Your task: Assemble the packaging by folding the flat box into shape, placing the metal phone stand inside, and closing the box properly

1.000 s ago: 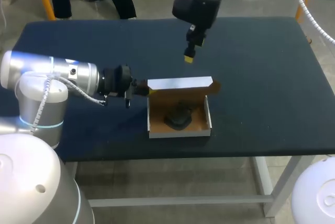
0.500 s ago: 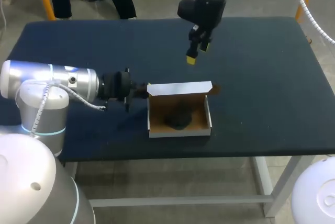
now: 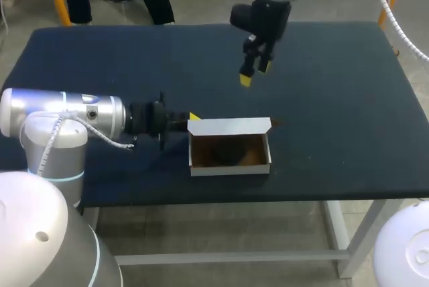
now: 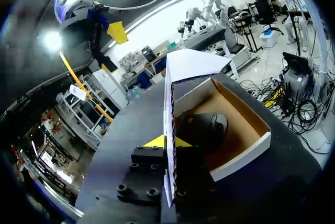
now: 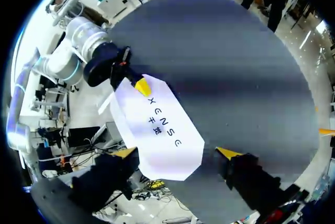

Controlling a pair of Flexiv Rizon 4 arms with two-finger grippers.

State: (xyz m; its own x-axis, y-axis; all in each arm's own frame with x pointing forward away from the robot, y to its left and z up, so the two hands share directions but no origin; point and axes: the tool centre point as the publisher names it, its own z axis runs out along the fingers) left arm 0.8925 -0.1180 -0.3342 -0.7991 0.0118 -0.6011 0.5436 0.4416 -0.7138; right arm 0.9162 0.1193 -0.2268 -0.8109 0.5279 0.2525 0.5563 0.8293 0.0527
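A: Why does the left gripper (image 4: 167, 141) lie so low, level with the white cardboard box with the brown inside (image 3: 230, 166)?

B: From there its 2 yellow tips can take the side edge of the white lid flap (image 3: 230, 126). In the left wrist view that thin edge runs between them, and they seem clamped on it, 1 tip on each face. I judge the hold suits swinging the raised lid down over the tray.

A: And the stand?

B: The dark metal phone stand (image 4: 201, 130) already lies on the box floor, under the lid's lean.

A: The right gripper (image 3: 255, 74)?

B: It hangs above and behind the box, well apart from the lid. Its fingers are spread wide with nothing between them. It is probably placed to press the lid from above.

A: What room is there?

B: The box sits near the front edge of the dark blue table (image 3: 335, 86), so a push that way is risky. Broad cloth lies behind it and to its right. The left arm takes up the box's left side, so the right gripper's free approach is from above.
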